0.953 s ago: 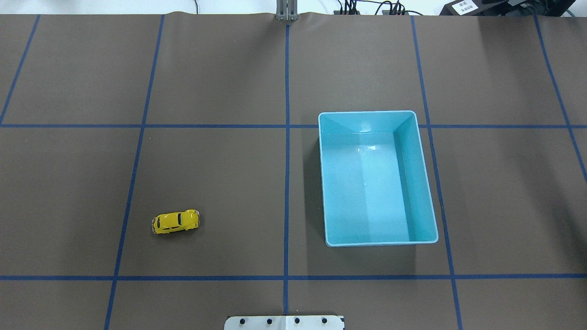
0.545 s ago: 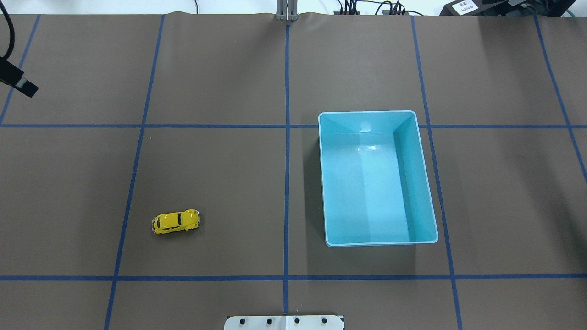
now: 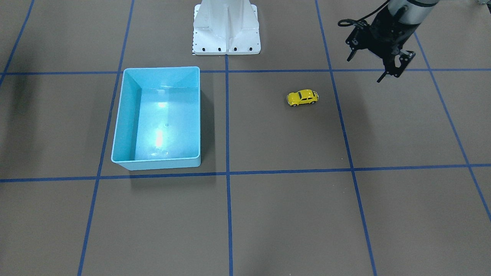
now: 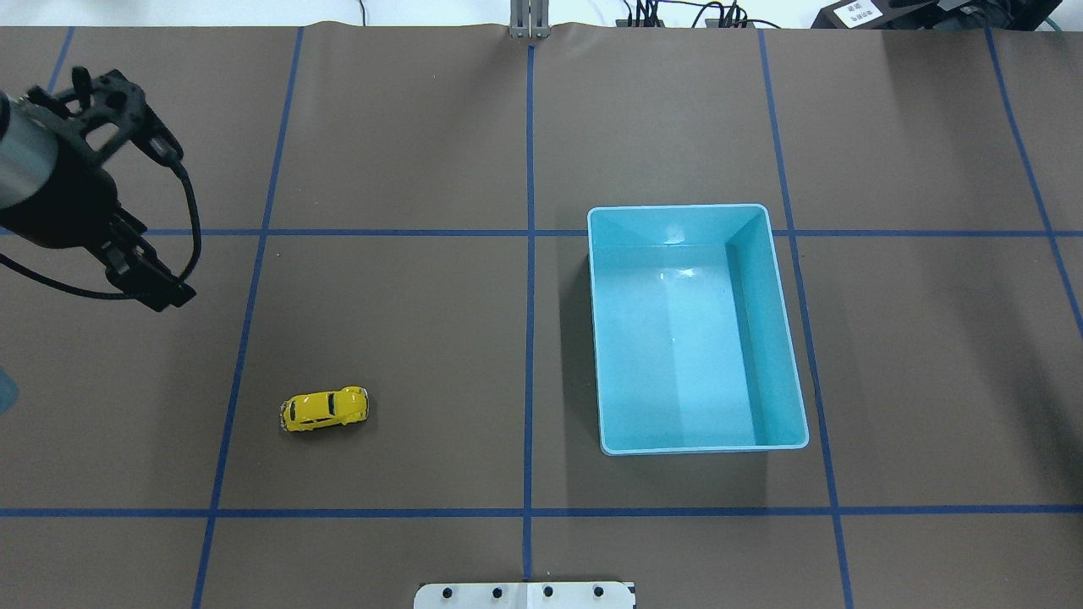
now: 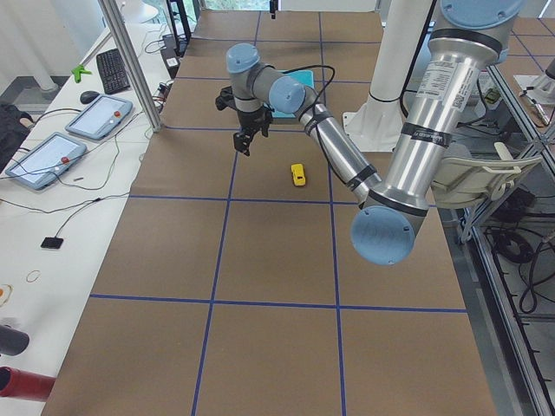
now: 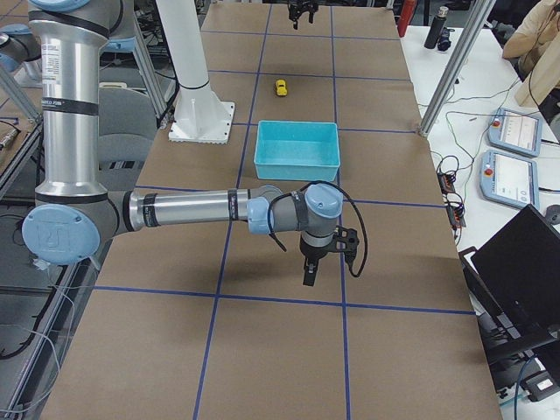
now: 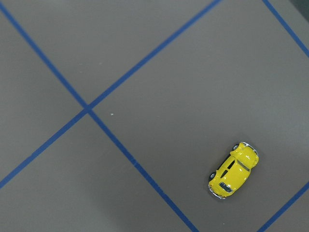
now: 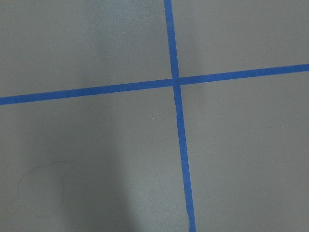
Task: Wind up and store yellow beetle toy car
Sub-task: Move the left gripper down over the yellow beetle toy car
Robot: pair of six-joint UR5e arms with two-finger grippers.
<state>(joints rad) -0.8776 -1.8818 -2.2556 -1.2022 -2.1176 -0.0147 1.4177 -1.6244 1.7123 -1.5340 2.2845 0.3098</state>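
The yellow beetle toy car (image 4: 324, 409) stands on its wheels on the brown table, left of the centre line. It also shows in the front view (image 3: 302, 97), both side views (image 5: 298, 174) (image 6: 281, 87) and the left wrist view (image 7: 233, 170). The empty light blue bin (image 4: 698, 207) (image 3: 161, 68) stands right of centre. My left gripper (image 4: 169, 218) (image 3: 364, 70) hangs open and empty above the table, off to the left of the car and farther out. My right gripper (image 6: 308, 273) shows only in the two side views, past the bin's right; I cannot tell its state.
Blue tape lines cross the brown table cover. The white robot base plate (image 3: 226, 27) (image 4: 525, 595) sits at the near edge. A metal post (image 5: 130, 61) and tablets (image 5: 100, 117) stand on the operators' side, beyond the table's far edge.
My left arm has come into the overhead view from the left edge and moved rightward over the table. The car and the bin have not moved.
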